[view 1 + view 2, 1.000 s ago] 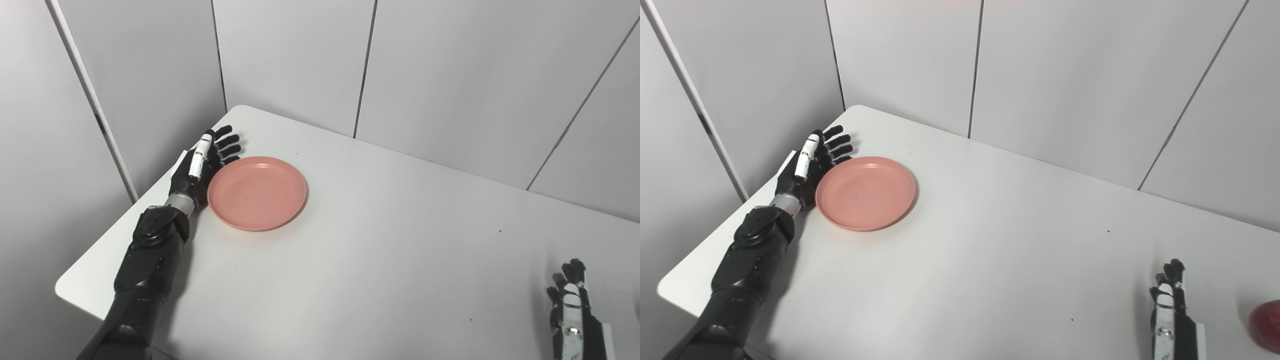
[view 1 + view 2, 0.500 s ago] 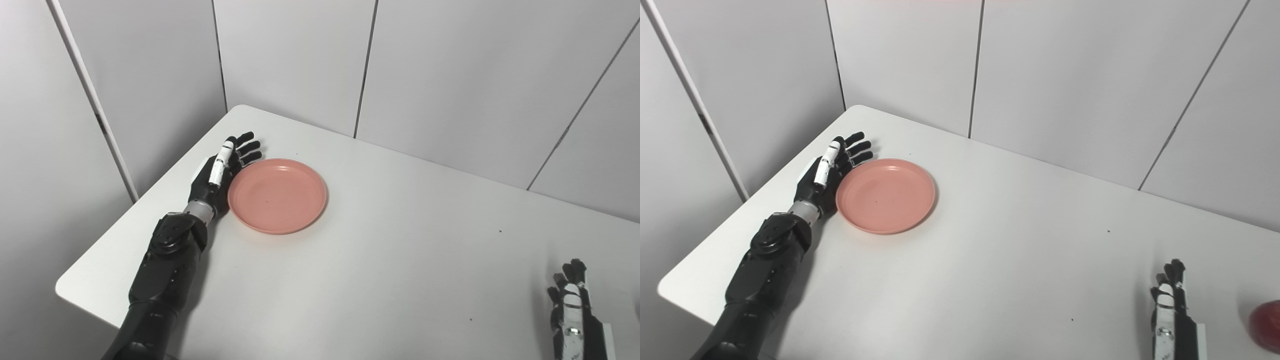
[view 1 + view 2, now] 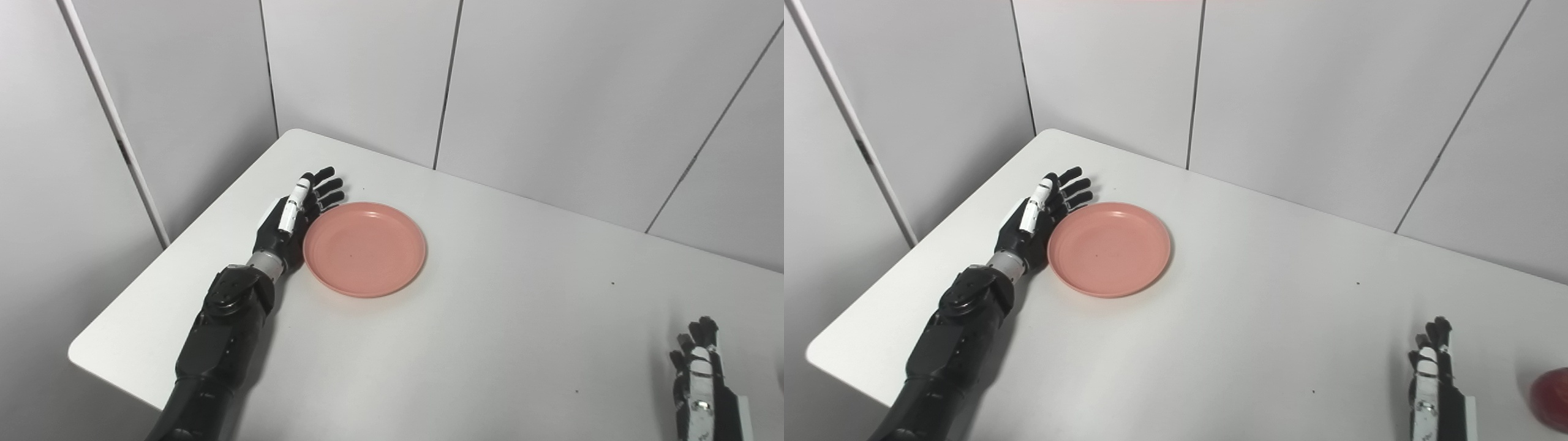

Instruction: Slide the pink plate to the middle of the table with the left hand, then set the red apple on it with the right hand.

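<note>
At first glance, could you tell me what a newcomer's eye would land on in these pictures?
The pink plate stands out first, the largest patch of colour on the white table, left of its middle. Next comes the black left hand, fingers apart, pressed flat against the plate's left rim. Last, in the right eye view alone, the red apple peeks in at the right edge, just beyond the right hand at the bottom edge.
</note>
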